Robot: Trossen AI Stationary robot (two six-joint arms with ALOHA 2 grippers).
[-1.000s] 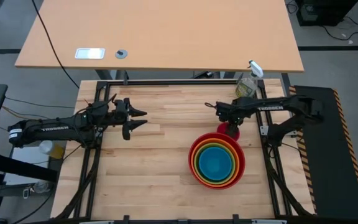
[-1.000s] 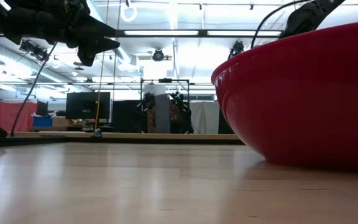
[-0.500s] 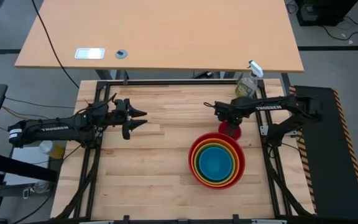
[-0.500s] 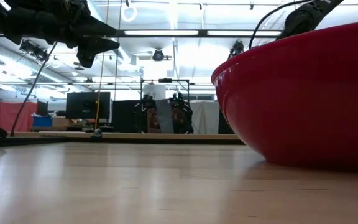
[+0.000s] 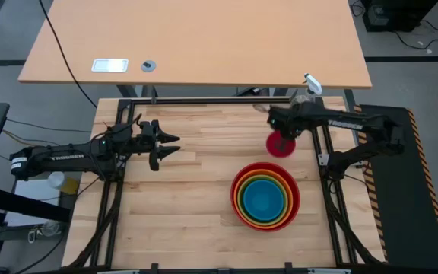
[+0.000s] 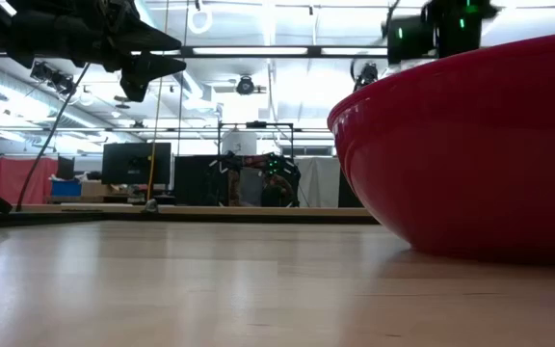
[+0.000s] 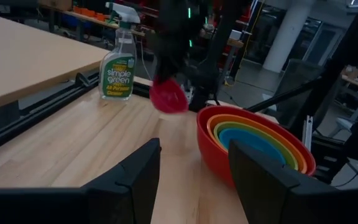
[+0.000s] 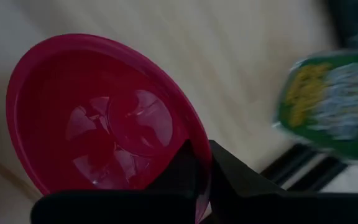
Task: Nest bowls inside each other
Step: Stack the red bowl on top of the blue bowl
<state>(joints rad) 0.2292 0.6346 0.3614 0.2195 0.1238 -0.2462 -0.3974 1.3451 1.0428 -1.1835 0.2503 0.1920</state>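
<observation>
The smallest, magenta-pink bowl (image 5: 281,144) hangs tilted in the air below my right gripper (image 5: 284,131), which is shut on it near the table's far right. The left wrist view shows this pink bowl (image 7: 168,98) clear of the tabletop. The red, orange, lime green and blue bowls sit nested in a stack (image 5: 265,199) at the near right, the red bowl's base (image 6: 470,246) resting on the wood. My left gripper (image 5: 169,144) hovers open and level over the table's left half, touching nothing. My right gripper pinches the pink bowl's rim (image 8: 196,146), one finger (image 8: 179,171) inside the bowl and the other (image 8: 235,177) outside its wall. The fingers come from above, pointing steeply down. The bowl hangs below them, tilted and lifted clear of the table.
A clear spray bottle (image 7: 118,62) with green liquid stands at the far right corner, close behind the held bowl. Black frame rails (image 5: 329,205) run along the table's sides. Bare wood (image 5: 196,198) lies between the stack and my left arm.
My right gripper has risen and drawn a little toward the far edge, taking the pink bowl with it. The bowl has left the tabletop and now hangs tilted in the air. The nested stack has stayed where it was.
</observation>
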